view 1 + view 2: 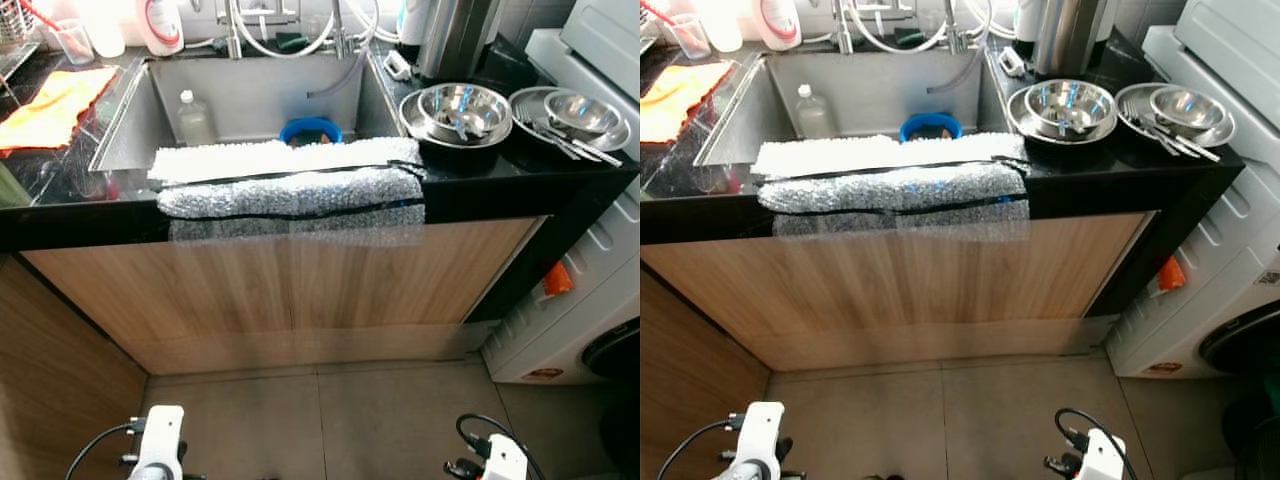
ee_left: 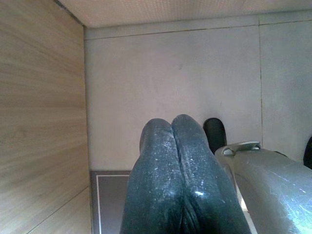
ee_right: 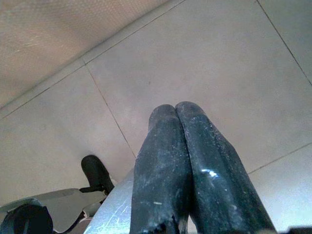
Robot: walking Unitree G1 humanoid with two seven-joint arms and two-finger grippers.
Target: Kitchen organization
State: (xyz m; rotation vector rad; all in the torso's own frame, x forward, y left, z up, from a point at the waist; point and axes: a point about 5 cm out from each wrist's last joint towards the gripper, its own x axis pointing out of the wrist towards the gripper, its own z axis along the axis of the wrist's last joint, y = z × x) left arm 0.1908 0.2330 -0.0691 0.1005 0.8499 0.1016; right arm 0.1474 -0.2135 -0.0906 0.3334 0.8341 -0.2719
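Observation:
A steel sink (image 1: 250,95) is set in a black counter (image 1: 520,170) before me. Over its front edge hangs a sheet of clear bubble wrap. Inside the sink stand a clear bottle (image 1: 192,118) and a blue bowl (image 1: 311,131). Right of the sink sit stacked steel bowls (image 1: 462,112) and a steel plate with a bowl and cutlery (image 1: 575,118). An orange cloth (image 1: 55,105) lies on the counter at the left. Both arms hang low over the floor. My left gripper (image 2: 171,126) is shut, empty. My right gripper (image 3: 174,113) is shut, empty.
A wooden cabinet front (image 1: 290,290) runs below the counter, with a wooden panel (image 1: 55,380) at the left. A white washing machine (image 1: 590,300) stands at the right. Taps and hoses (image 1: 290,30) stand behind the sink, a steel kettle (image 1: 455,35) beside them. Tiled floor (image 1: 330,420) lies below.

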